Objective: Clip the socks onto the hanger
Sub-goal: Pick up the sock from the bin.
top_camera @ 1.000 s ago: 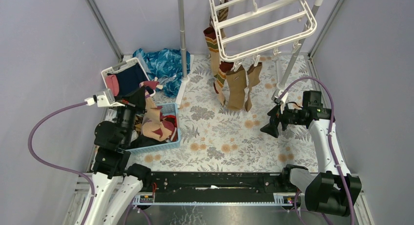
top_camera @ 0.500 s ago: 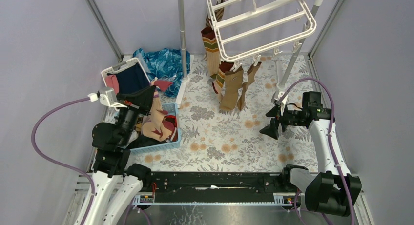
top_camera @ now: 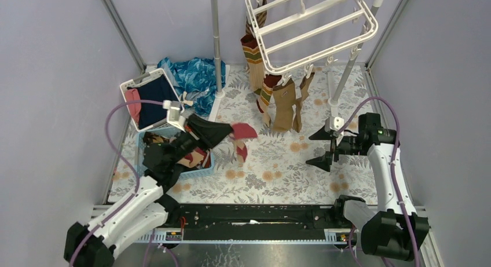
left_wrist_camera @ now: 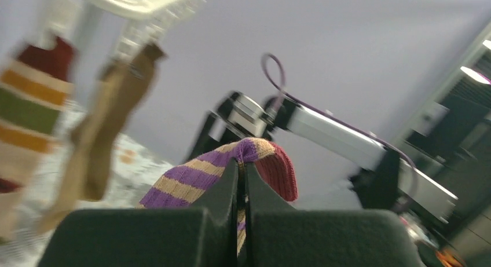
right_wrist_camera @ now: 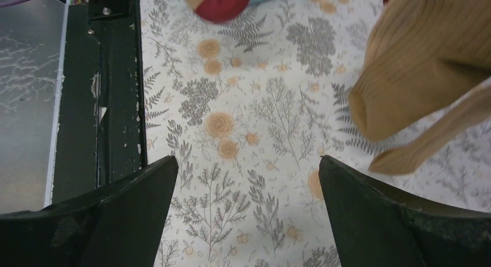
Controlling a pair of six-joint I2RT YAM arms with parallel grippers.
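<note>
Socks (top_camera: 195,157) lie heaped in the blue basket (top_camera: 200,169) at the left of the tabletop (top_camera: 260,177). Just right of it we see the left gripper (top_camera: 230,130) pinched fully closed on one striped sock (top_camera: 241,144). The red cuff sits at the top and the rest dangles, so its long axis runs nearly straight down, clear of the flowered cloth.

Further right and well above, the white hanger (top_camera: 312,32) tilts over the tabletop with several hung socks (top_camera: 284,108) clipped along its near-left edge. The carried sock lies below and to the left of that frame, and the hung pairs stand between it and the clips on the right side, which appear free.

At the far right, the right gripper (top_camera: 317,147) hovers with its jaws spread as wide as they go. It holds nothing and faces left toward the carried sock. It is nearer to the hanger's right corner than the left gripper is.

We judge the coming move to be a move to the right and toward the front, bringing the upper end of the sock to the open right gripper.
</note>
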